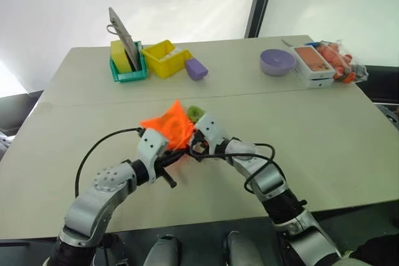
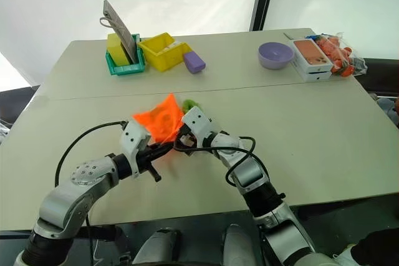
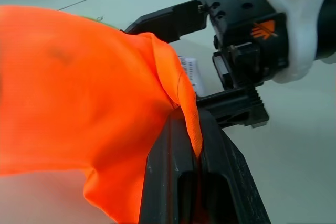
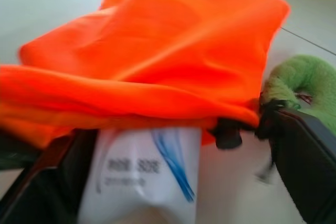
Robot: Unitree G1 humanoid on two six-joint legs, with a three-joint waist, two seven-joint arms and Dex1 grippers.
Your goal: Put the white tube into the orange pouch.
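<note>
Step in hand: feeding the white tube into the orange pouch, near-centre of the worktop.

Left end effector clamped together on the pouch's edge, holding it up off the surface. Right end effector meets it from the right, jaws spread apart either side of the tube; whether they press it I cannot tell.

To do it well, I judge: keep the left pinch firm and the mouth lifted; push the tube along its length, under the fabric lip, not against it. Keep clear of the cord and green fuzzy ball beside the opening.

Head views: arms converging, tube hidden. Right wrist view: tube's end tucked under the orange hem, printed side up. Left wrist view: fabric pinched between the left fingers, the right end effector's open jaws beyond.
</note>
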